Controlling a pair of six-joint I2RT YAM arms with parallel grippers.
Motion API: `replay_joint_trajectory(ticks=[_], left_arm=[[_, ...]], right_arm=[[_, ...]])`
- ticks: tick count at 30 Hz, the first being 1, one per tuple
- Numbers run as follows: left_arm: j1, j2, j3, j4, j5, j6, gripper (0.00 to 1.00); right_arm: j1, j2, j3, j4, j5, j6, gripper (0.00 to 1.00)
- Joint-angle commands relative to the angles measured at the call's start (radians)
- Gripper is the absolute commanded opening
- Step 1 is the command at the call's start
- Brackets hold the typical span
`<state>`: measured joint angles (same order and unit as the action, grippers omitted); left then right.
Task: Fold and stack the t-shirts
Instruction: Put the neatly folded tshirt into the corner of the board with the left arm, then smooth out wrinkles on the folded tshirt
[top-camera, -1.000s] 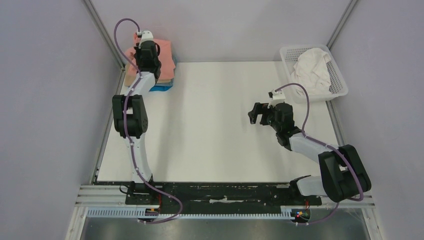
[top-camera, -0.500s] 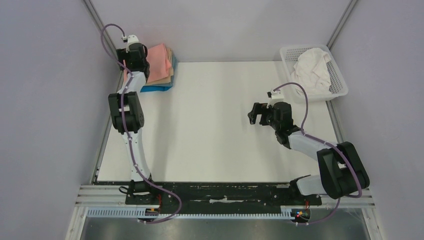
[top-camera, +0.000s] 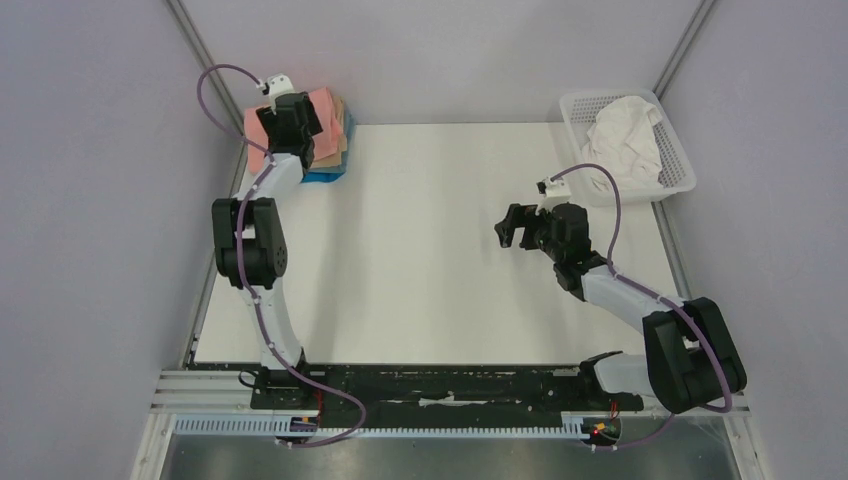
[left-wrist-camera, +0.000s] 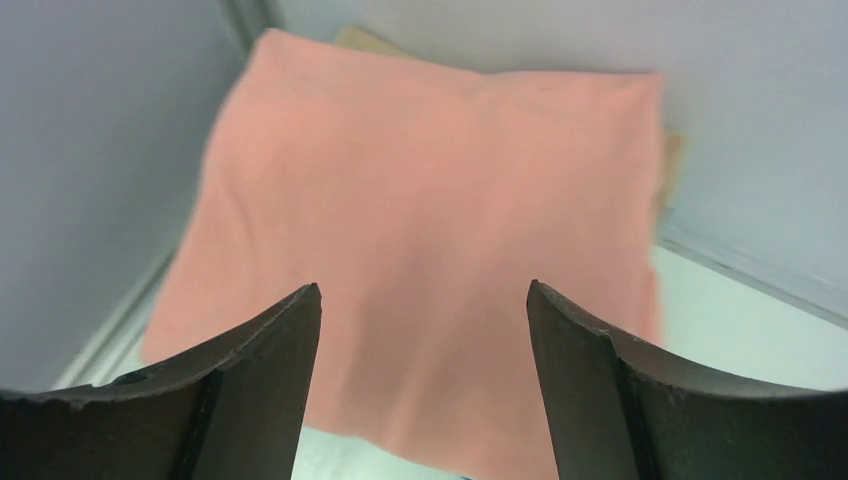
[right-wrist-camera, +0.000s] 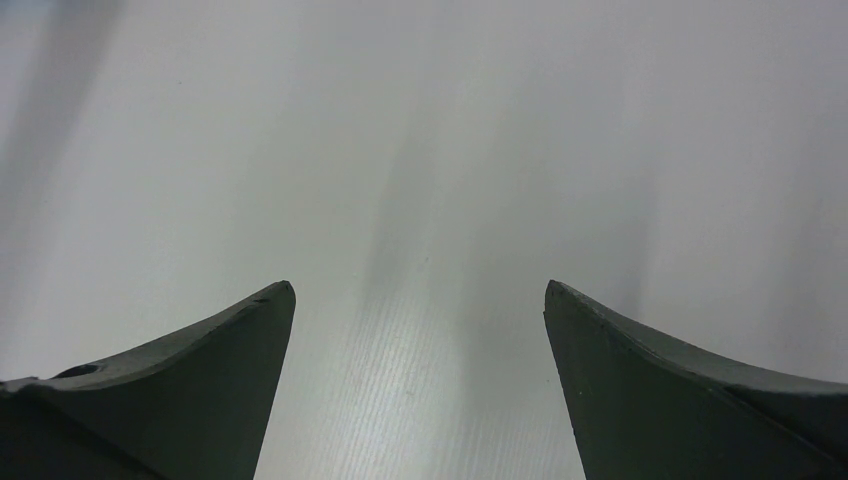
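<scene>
A folded salmon-pink t-shirt (left-wrist-camera: 430, 190) lies flat on top of a stack in the table's far left corner (top-camera: 325, 105). Under it show the edges of a tan t-shirt (top-camera: 338, 150) and a blue one (top-camera: 325, 177). My left gripper (top-camera: 290, 125) hovers over the stack's near left side, open, with nothing between its fingers (left-wrist-camera: 425, 295). A crumpled white t-shirt (top-camera: 622, 135) fills the basket at the far right. My right gripper (top-camera: 510, 228) hangs open over bare table right of centre, holding nothing (right-wrist-camera: 420, 290).
The white lattice basket (top-camera: 682, 168) sits against the right wall. Grey walls and metal rails close in the table's left, back and right sides. The stack lies tight in the corner by the left rail (top-camera: 240, 150).
My left gripper has opened and let go of the salmon-pink shirt, which now lies on the stack. The left wrist swung left, then back over the stack. The right arm barely moved.
</scene>
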<state>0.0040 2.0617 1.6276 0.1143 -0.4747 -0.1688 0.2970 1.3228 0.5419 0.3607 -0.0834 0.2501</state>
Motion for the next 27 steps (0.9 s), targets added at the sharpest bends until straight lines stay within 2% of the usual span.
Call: replay_joint_trajectory(ticks=[1,8,13,17,20,23,27], left_arm=[[-0.055,-0.049,-0.021,0.042,0.156,-0.124,0.81],[-0.073,0.019,0.000,-0.023,0.242,-0.156,0.82],[-0.076,0.110,0.074,-0.079,0.397,-0.166,0.83],[-0.103,0.173,0.145,-0.163,0.499,-0.089,0.83],[-0.132,0.212,0.198,-0.237,0.489,-0.019,0.83],[-0.137,0.266,0.308,-0.352,0.479,-0.009,0.84],[-0.137,0.279,0.337,-0.385,0.431,-0.009,0.84]], right_arm=[[-0.004,-0.056,-0.016,0.016,-0.009,-0.003,0.98],[-0.004,-0.056,-0.018,0.021,0.007,-0.007,0.98],[-0.004,-0.034,-0.011,0.023,0.006,-0.004,0.98],[-0.004,-0.024,-0.008,0.024,0.011,-0.006,0.98],[-0.004,-0.017,-0.005,0.027,0.012,-0.007,0.98],[-0.004,-0.014,-0.003,0.027,0.010,-0.009,0.98],[-0.004,-0.013,-0.003,0.029,0.017,-0.011,0.98]])
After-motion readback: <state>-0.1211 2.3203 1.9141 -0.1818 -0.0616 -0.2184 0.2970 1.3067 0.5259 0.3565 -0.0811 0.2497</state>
